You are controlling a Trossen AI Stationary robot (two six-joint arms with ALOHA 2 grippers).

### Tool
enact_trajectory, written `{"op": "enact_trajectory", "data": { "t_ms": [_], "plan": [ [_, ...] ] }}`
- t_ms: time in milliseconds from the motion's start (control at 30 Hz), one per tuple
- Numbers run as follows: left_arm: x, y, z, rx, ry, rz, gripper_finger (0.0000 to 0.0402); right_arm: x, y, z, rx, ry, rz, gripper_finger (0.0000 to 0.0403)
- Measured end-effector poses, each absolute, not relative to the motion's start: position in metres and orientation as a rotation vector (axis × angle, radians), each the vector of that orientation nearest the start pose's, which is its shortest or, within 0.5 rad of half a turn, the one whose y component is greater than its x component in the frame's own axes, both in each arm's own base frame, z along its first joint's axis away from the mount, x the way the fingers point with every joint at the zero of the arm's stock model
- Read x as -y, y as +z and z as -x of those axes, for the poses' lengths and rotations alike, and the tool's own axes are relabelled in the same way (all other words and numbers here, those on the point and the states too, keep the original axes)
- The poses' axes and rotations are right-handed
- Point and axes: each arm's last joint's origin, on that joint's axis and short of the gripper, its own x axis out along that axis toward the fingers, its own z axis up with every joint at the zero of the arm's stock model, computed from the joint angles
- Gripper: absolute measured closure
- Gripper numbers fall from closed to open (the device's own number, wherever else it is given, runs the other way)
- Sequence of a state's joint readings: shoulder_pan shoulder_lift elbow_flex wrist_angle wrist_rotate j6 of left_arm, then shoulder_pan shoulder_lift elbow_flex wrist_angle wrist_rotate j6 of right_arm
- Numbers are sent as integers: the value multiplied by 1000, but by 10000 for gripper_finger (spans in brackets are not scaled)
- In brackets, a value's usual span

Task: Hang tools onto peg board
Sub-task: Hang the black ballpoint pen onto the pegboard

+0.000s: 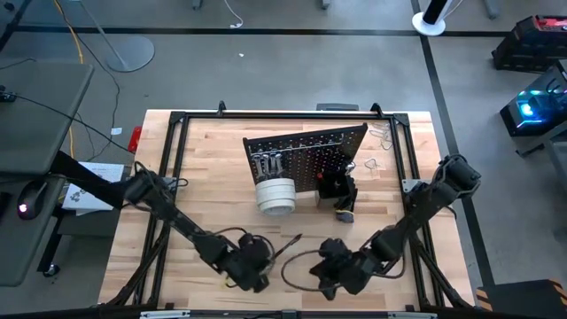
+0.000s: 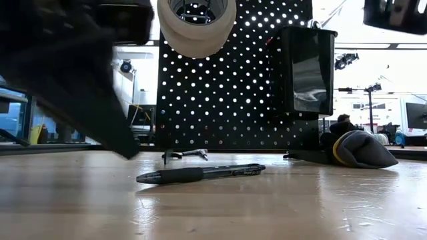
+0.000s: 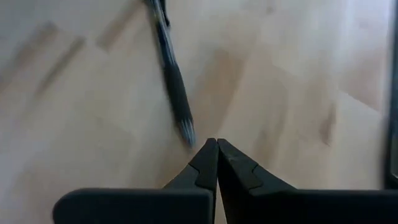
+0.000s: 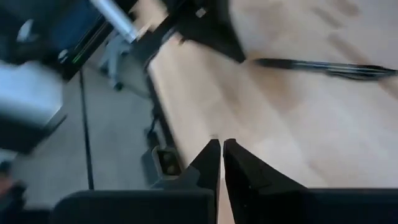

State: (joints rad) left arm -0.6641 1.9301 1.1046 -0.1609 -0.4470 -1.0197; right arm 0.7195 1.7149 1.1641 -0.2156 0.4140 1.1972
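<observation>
One loose tool lies on the surface in front of the board: a slim dark pen, flat, well clear of the peg board, with its tip just beyond the left hand. It looks light, stiff and smooth, so it would likely roll or skid if nudged; the thicker grip section midway along seems the best place to pinch it, across its width. Both hands are closed and empty: the left hand's fingers meet with nothing between them, and the right hand shows only a hairline gap, poised over bare wood near the surface's edge. Tape rolls already hang on the board, and a black bin is mounted beside them. A dark glove bundle sits at the board's foot. From low down, an arm blocks much of the left side; the small silver pieces under the board are too small to identify, and both wrist views are smeared.
</observation>
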Motion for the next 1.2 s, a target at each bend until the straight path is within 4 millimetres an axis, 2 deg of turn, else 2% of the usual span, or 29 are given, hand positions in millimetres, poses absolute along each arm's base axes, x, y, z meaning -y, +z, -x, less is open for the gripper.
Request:
{"op": "enact_trajectory", "data": {
  "t_ms": [100, 233, 467, 567, 700, 1000, 1200],
  "plan": [
    [223, 130, -315, -830, 315, 368, 401, -228, 220, -283, -706, -190, -752, 399],
    [227, 130, -324, -811, 322, 333, 401, -228, 221, -283, -693, -203, -763, 399],
    [222, 129, -323, -788, 391, 277, 401, -225, 221, -285, -669, -233, -773, 402],
    [217, 129, -324, -752, 461, 293, 401, -221, 221, -287, -616, -291, -792, 402],
    [214, 131, -332, -656, 498, 397, 401, -216, 221, -289, -555, -371, -825, 402],
    [199, 118, -343, -624, 530, 408, 401, -215, 220, -289, -548, -395, -856, 403],
    [197, 112, -350, -600, 525, 445, 401, -209, 214, -283, -580, -501, -900, 403]
  ]
}}
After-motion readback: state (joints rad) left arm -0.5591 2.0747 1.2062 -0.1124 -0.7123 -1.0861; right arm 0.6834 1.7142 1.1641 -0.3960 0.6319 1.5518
